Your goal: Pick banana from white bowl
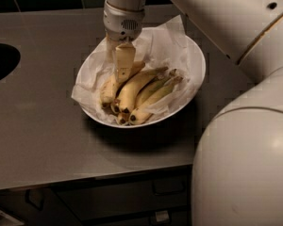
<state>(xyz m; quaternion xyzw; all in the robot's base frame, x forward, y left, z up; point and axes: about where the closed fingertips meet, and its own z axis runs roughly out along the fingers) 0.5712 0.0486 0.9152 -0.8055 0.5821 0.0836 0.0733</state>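
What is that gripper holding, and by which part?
Cannot be told. The gripper is down in the white bowl beside the banana, which lies among other bananas.

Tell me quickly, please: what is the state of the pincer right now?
The pincer is low in the white bowl, at the bananas; part open; whether it is holding one cannot be told.
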